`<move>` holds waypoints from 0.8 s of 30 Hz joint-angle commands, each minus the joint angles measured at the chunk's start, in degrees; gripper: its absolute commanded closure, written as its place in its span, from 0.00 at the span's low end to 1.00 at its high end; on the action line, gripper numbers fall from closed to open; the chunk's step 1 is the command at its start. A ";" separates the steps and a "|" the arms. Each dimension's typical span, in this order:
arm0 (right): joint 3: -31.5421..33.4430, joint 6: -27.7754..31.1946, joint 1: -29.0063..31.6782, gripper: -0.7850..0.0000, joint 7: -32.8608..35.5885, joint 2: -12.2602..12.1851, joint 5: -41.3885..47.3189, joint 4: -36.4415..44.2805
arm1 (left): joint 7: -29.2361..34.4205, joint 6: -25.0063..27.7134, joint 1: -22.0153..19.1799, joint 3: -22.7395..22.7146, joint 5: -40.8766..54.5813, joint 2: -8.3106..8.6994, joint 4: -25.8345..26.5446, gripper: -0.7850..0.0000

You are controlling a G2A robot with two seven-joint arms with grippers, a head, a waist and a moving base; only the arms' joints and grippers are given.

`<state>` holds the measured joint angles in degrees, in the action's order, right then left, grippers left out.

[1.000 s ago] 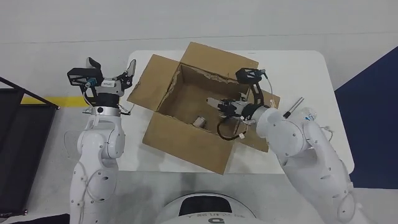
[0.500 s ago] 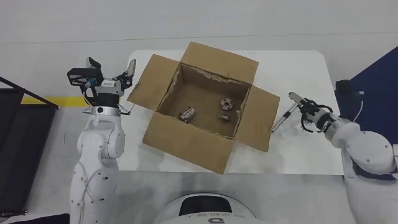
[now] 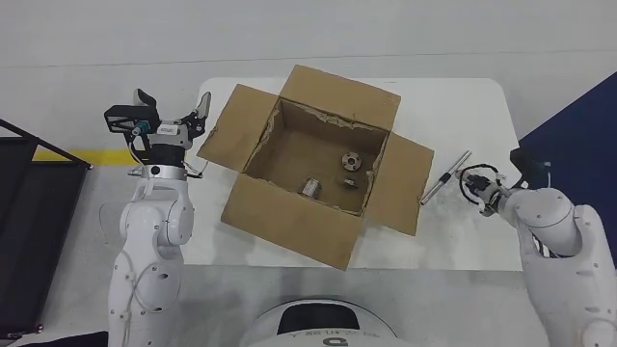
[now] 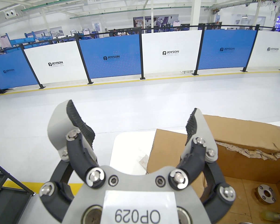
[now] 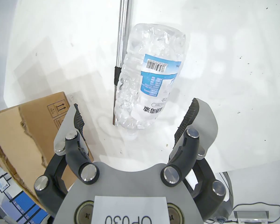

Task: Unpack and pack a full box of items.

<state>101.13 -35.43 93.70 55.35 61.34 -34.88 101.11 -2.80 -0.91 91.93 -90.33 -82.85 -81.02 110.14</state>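
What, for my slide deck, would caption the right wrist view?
Open right gripper near a water bottle lying beside a metal rod on the white table, box nearby.

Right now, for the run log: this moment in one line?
left gripper open, beside box | right gripper open, at bottle | bottle on table, beside rod | box open

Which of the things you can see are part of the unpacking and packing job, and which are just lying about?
Job: cardboard box; metal flange and small cylinder inside it; metal rod and water bottle out on the table.
Lying about: black rack beside the table; blue and white fence panels.
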 commanded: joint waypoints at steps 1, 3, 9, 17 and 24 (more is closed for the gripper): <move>-1.84 -1.21 -2.41 0.20 0.83 -0.08 -1.66 -2.74 | 0.00 0.00 0.00 0.00 0.00 0.00 0.00 0.00; -3.22 -1.83 -4.13 0.25 1.81 -0.21 -3.35 -4.93 | 0.00 0.00 0.00 0.00 0.00 0.00 0.00 0.00; -4.94 -1.96 -7.41 0.56 4.38 -0.56 -5.85 -9.25 | 0.00 0.00 0.00 0.00 0.00 0.00 0.00 0.00; -2.32 0.58 -6.43 1.00 3.63 -0.67 -1.87 -8.39 | 0.00 0.00 0.00 0.00 0.00 0.00 0.00 0.00; 8.95 8.07 -1.54 1.00 -4.64 0.31 18.40 -3.82 | 0.00 0.00 0.00 0.00 0.00 0.00 0.00 0.00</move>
<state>107.62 -29.05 91.32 52.24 61.38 -22.44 96.65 -2.80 -0.91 91.93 -90.33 -82.85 -81.02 110.14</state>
